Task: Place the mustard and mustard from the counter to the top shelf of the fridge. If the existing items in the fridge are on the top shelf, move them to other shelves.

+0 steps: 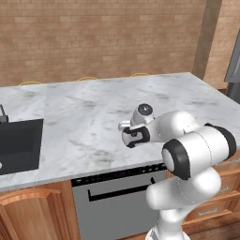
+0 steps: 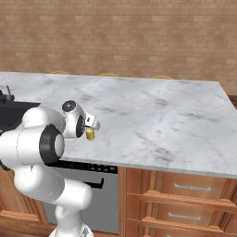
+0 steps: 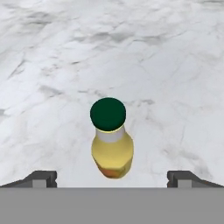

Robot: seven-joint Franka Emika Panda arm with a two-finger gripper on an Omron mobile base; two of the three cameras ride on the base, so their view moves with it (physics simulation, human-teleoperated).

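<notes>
A slim yellow mustard bottle point(image 3: 112, 151) with a narrow neck, an orange-tinted base and a dark green cap stands upright on the white-grey marble counter point(image 3: 153, 65). My gripper point(image 3: 112, 177) hangs over it, open. Its two dark fingertips point(image 3: 41, 178) are spread wide, one on each side of the bottle and clear of it. From the right base, a bit of the yellow bottle point(image 2: 90, 134) peeks out under the hand, near the front edge of the counter point(image 2: 162, 111). In the left base view the hand point(image 1: 134, 134) covers the bottle. The second mustard is out of view.
A black sink point(image 1: 18, 145) with a dark faucet point(image 1: 3, 115) is set into the counter's left end. A grey dishwasher front point(image 1: 117, 197) sits below the counter edge, with wooden drawers point(image 2: 185, 203) to the right. A grey appliance edge point(image 1: 233, 70) shows at far right.
</notes>
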